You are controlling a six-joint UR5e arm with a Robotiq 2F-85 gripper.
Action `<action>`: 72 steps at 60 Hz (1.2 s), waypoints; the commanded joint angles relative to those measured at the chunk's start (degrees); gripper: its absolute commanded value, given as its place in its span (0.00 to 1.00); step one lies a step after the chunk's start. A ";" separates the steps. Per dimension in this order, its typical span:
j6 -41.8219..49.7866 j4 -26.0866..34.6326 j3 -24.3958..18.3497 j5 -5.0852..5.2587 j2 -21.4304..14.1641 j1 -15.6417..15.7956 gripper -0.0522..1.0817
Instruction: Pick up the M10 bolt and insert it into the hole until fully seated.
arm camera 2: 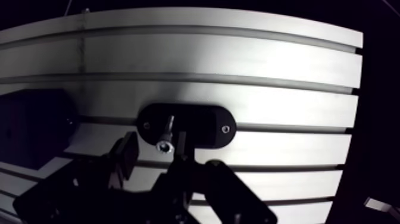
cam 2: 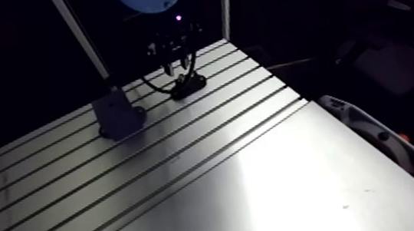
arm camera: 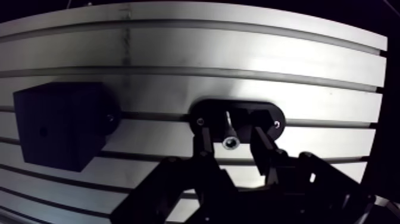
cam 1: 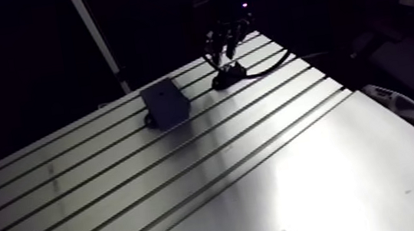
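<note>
Arm view: the gripper hangs low over a black oval holder near the table's far edge. A dark, matte, boxy block sits near it along the same edge. The table is brushed aluminium with long parallel slots.

Wrist view: the holder is a flat oval plate with a screw at each end. The bolt stands in it, a pale metal shaft with a socket head. The black fingers are spread on either side of the head, with gaps visible.
</note>
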 commanded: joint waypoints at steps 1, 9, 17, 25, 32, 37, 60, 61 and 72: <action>0.42 -0.21 0.54 -0.10 0.27 0.01 0.52; 0.52 -0.21 0.56 -0.19 0.34 -0.08 0.52; 0.52 -0.21 0.47 -0.19 0.35 -0.08 0.52; 0.60 -0.21 0.47 -0.27 0.35 -0.08 0.52; 0.69 -0.30 0.47 -0.27 0.35 -0.15 0.52; 0.69 -0.30 0.47 -0.27 0.44 -0.17 0.52; 0.61 -2.67 0.72 -0.54 0.89 -0.08 0.52; 0.61 -2.67 0.81 -0.46 0.88 -0.08 0.52; 0.61 -2.67 0.91 -0.54 0.96 -0.08 0.52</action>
